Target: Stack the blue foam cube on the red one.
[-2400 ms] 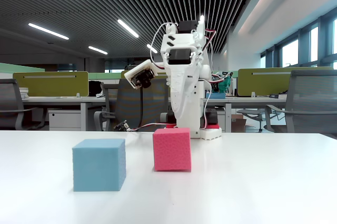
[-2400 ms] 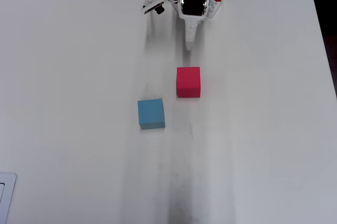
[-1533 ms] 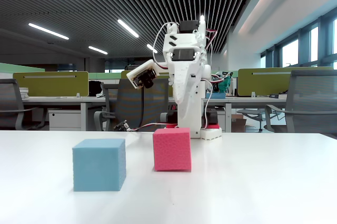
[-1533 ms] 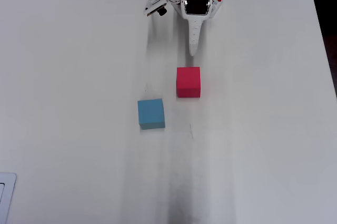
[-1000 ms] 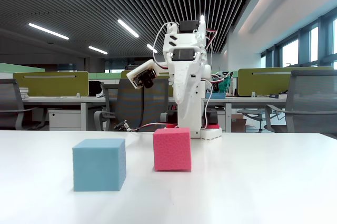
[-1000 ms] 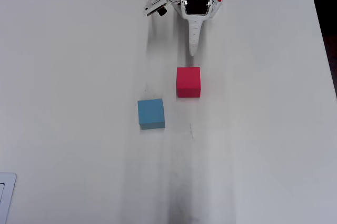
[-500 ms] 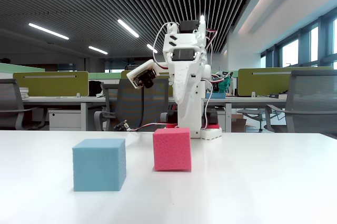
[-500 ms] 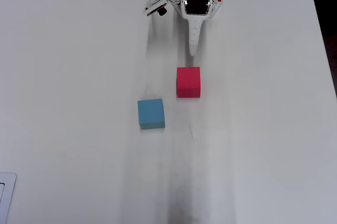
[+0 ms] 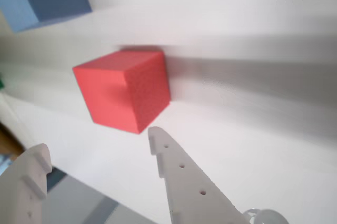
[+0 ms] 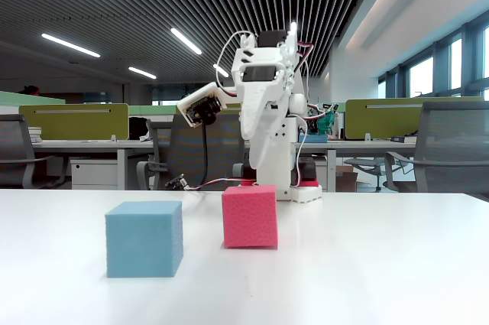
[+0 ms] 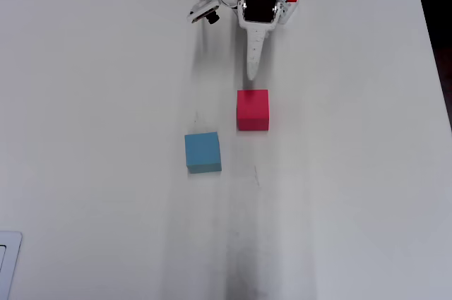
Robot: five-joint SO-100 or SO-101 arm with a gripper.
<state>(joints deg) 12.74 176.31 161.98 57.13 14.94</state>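
On the white table point(image 11: 339, 173), the matte sky-blue foam cube point(image 11: 203, 152) sits apart from the pinkish-red one point(image 11: 253, 109), gripper point(image 9: 97, 150) fingers spread, empty.

Blue foam cube point(image 10: 144, 238) beside red one point(image 10: 250, 216)

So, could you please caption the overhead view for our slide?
Arm's gripper poised behind the red cube; blue cube sits apart on the white table.

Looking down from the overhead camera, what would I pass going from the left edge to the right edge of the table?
Blue cube → red cube. The arm's gripper overlaps the red cube's span, so I leave it unordered.
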